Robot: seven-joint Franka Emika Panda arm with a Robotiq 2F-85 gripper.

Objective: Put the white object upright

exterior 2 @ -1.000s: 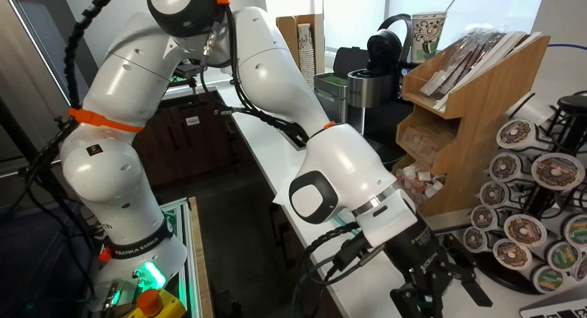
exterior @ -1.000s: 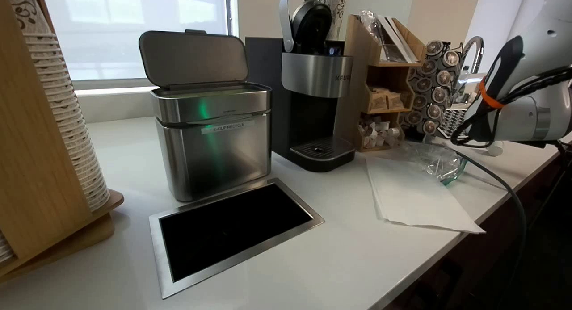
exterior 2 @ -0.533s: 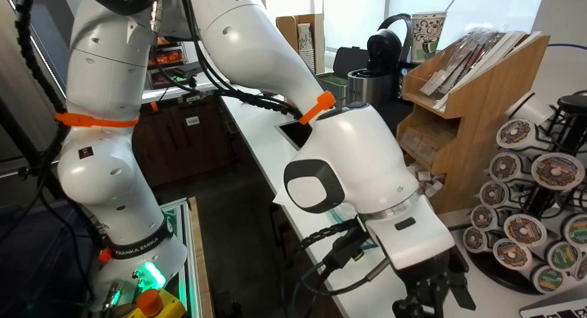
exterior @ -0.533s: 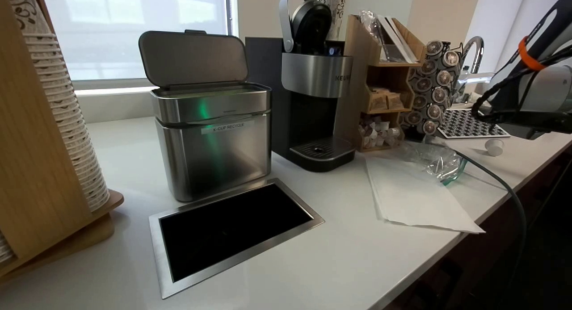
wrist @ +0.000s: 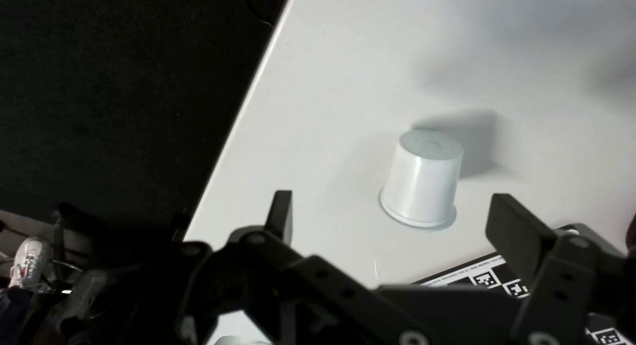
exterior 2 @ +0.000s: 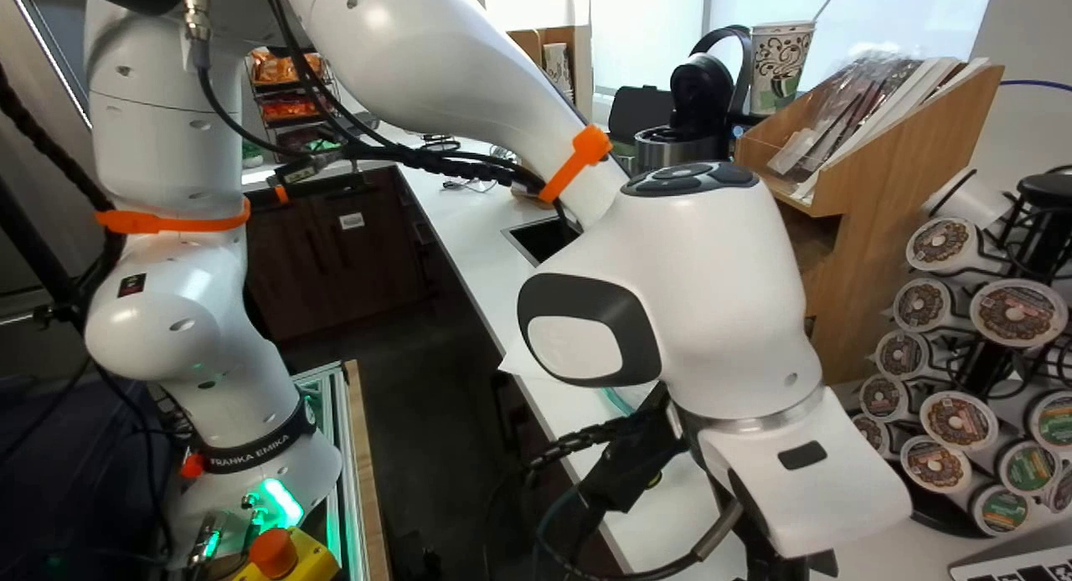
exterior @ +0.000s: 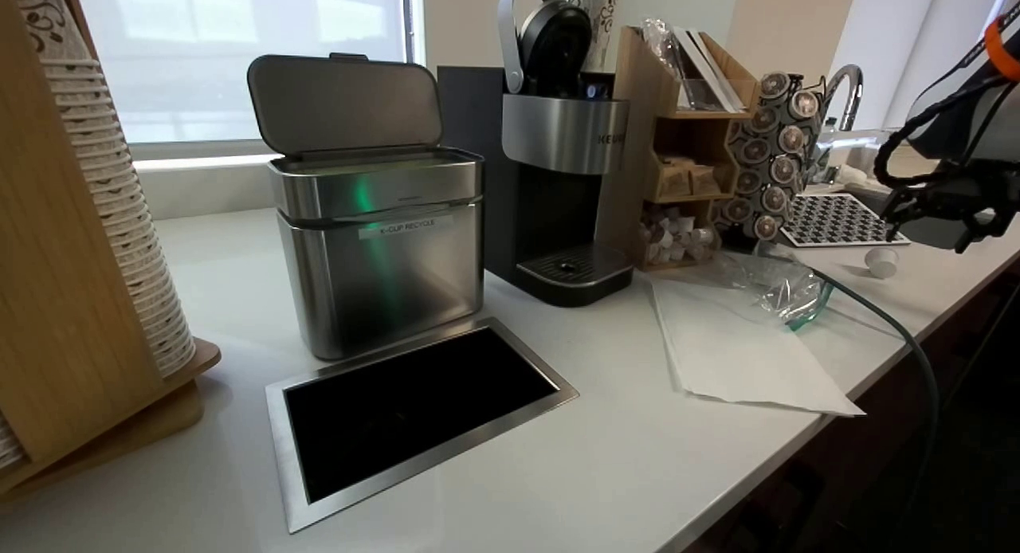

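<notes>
The white object is a small plastic cup (wrist: 421,188) on the white counter. In the wrist view its wide rim faces down the picture and its closed end faces up; I cannot tell for sure whether it stands rim down or lies on its side. It also shows in an exterior view (exterior: 882,262). My gripper (wrist: 392,204) is open and empty, with one finger on each side of the picture. The cup appears between and beyond the fingertips, not touched. The gripper also shows at the right edge of an exterior view (exterior: 948,230), above the counter and right of the cup.
A checkered marker board (exterior: 845,220) lies close to the cup. The counter's front edge (wrist: 233,126) runs past the cup's left in the wrist view. A pod carousel (exterior 2: 988,380), a wooden organizer (exterior 2: 888,187), a plastic bag (exterior: 777,286) and white paper (exterior: 733,346) are nearby.
The arm has moved toward the far right end of the counter, and the hand has tilted more downward. The cup and marker board came out from behind the arm. The cup has not moved.
</notes>
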